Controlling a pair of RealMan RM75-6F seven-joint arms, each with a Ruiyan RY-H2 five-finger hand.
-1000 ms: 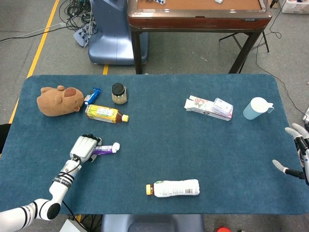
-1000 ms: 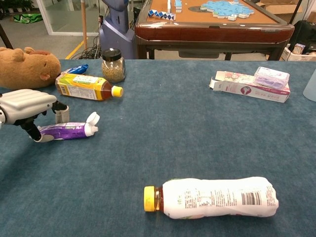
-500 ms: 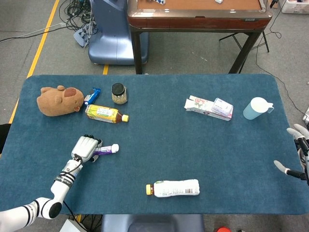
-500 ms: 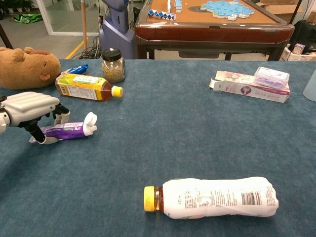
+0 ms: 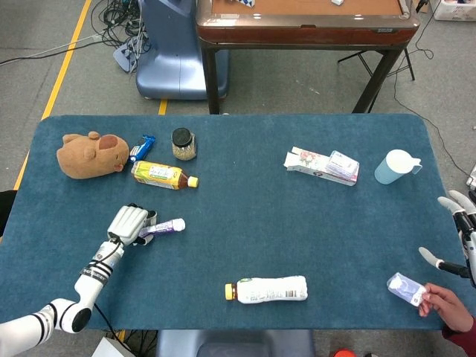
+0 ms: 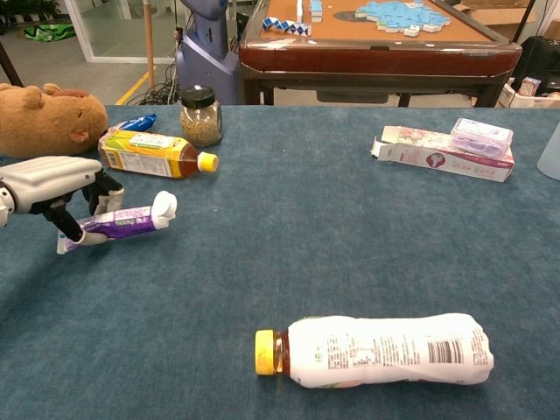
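My left hand (image 6: 51, 179) is clenched around the purple toothpaste tube with the white cap (image 6: 122, 220), fingers curled over its crimped tail. A second ago the tube lay flat on the blue felt table (image 5: 245, 193); now its cap end is tipped up off the cloth, so the grasp seems to have taken and the lift has begun, though the tail looks barely clear of the felt.

Just beyond the tube, toward the far edge, lies the amber tea bottle with a yellow cap (image 6: 156, 151), and behind that the brown plush animal (image 6: 42, 120), a small blue wrapped snack (image 6: 137, 122) and a glass jar of grains with a black lid (image 6: 200, 115). These crowd the far side of the tube; the near side has more room.

Well away from the tube, toward the near edge, a white-labelled bottle with a yellow cap (image 6: 376, 351) lies on its side. Far across sit a flat pink-and-white carton (image 6: 437, 150) and a pale blue plastic jug (image 5: 394, 166).

My right hand (image 5: 460, 239) hangs spread and released at the table's far right edge, holding nothing. New beside it: a person's hand (image 5: 445, 303) setting a small pale packet (image 5: 407, 288) on the felt.
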